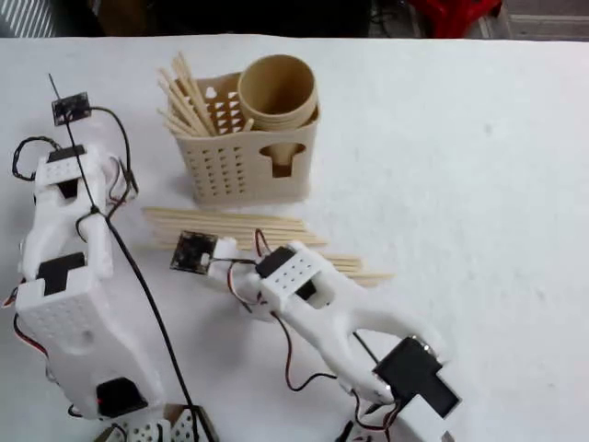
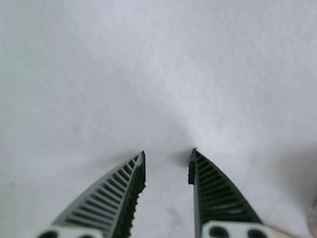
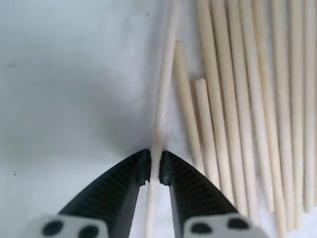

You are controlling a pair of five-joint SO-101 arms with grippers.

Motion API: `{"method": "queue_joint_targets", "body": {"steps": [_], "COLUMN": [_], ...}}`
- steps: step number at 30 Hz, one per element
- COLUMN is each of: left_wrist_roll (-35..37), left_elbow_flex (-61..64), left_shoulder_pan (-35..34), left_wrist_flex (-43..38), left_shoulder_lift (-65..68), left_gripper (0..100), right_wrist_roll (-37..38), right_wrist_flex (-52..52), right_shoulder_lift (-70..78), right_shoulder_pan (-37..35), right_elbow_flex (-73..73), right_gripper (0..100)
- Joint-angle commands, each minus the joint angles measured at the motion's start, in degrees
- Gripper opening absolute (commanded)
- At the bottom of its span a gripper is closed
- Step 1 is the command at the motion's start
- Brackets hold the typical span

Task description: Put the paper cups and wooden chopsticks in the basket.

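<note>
A beige perforated basket [image 1: 247, 166] stands at the back middle of the table. It holds stacked paper cups [image 1: 278, 90] and a leaning bunch of wooden chopsticks [image 1: 184, 97]. In front of it, several more chopsticks [image 1: 230, 224] lie in a row on the white cloth. My right gripper [image 3: 155, 168] is shut on a single chopstick [image 3: 164, 84] at the edge of that row, with the other chopsticks [image 3: 247, 99] lying beside it. The right arm [image 1: 304, 285] sits low over the near end of the row. My left gripper [image 2: 167, 158] is open over bare cloth, holding nothing.
The left arm [image 1: 64, 267] is folded back at the table's left side, with black cables [image 1: 138, 276] trailing between the two arms. White cloth [image 1: 460, 184] stretches wide to the right of the basket.
</note>
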Motion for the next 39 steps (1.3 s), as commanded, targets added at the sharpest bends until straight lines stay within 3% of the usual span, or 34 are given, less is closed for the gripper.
{"method": "queue_joint_targets", "body": {"steps": [1,12,15,19,24,28,39], "left_wrist_roll": [-0.3,-0.3,-0.4,-0.4,-0.4,-0.4,-0.4], "left_elbow_flex": [-0.4,-0.4,-0.4,-0.4,-0.4,-0.4,-0.4], "left_shoulder_pan": [0.6,0.7,0.7,0.7,0.7,0.7,0.7], "left_wrist_flex": [-0.6,-0.7,-0.7,-0.7,-0.7,-0.7,-0.6], "left_shoulder_lift": [-0.6,-0.5,-0.5,-0.5,-0.5,-0.5,-0.5], "left_gripper": [16,16,16,16,16,16,16], "right_wrist_roll": [0.2,0.2,0.2,0.2,-7.6,-13.7,-15.0], "right_wrist_flex": [4.6,17.0,13.5,0.3,-21.2,-30.6,-34.1], "right_shoulder_lift": [-4.4,-40.8,-50.3,-56.6,-50.9,-39.7,-8.7], "right_shoulder_pan": [0.4,0.5,0.4,0.5,0.5,0.6,3.5], "right_elbow_flex": [-0.6,-0.6,-0.8,-0.9,-2.9,-11.8,-47.7], "right_gripper": [1.6,1.7,1.7,1.6,1.6,1.7,1.8]}}
